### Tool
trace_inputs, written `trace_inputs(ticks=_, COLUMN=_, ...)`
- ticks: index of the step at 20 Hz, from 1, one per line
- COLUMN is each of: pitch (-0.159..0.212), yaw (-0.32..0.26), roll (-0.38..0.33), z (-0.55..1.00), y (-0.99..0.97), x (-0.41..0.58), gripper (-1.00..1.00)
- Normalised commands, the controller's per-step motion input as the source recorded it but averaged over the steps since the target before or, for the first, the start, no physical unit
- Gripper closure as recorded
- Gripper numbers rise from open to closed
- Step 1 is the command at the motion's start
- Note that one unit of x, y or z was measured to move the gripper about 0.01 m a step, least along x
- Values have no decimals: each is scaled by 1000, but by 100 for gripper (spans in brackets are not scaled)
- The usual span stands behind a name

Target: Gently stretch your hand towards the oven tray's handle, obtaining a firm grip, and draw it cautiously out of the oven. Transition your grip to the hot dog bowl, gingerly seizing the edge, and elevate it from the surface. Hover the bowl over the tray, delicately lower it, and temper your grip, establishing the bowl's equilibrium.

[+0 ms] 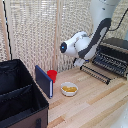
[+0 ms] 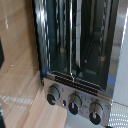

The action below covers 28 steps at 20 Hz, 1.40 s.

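The oven [image 1: 116, 55] stands at the exterior view's right with its door dropped open and the long door bar [image 1: 96, 73] out in front. The oven tray [image 1: 109, 62], a rack of thin dark bars, shows at the oven's mouth; the wrist view looks down on the oven tray's bars [image 2: 75, 40] and the oven's knobs [image 2: 75, 104]. The hot dog bowl [image 1: 69, 89], white with yellowish food, rests on the wooden table. My gripper [image 1: 80, 62] hangs just off the door bar's end, above the table; its fingers are too small to read.
A red cup [image 1: 52, 75] and a blue upright book [image 1: 44, 80] stand beside the bowl. A big black fabric bin [image 1: 20, 95] fills the exterior view's left. A woven screen [image 1: 35, 30] closes the back.
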Motion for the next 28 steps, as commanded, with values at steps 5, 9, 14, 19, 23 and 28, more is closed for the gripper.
trace_inputs(ticks=5, pitch=0, yaw=8, roll=1, z=-113, y=-759, x=0, gripper=-100)
trace_inputs(ticks=9, pitch=1, yaw=42, roll=0, z=-101, y=-811, x=9, gripper=-100)
trace_inputs(ticks=14, pitch=56, yaw=128, roll=6, z=-53, y=-772, x=87, gripper=-100)
trace_inputs(ticks=19, pitch=86, yaw=214, roll=29, z=0, y=-643, x=22, gripper=-100)
trace_inputs(ticks=23, pitch=87, yaw=233, roll=34, z=0, y=-544, x=9, gripper=-100)
trace_inputs(ticks=28, pitch=80, yaw=185, roll=21, z=117, y=-421, x=21, gripper=-100)
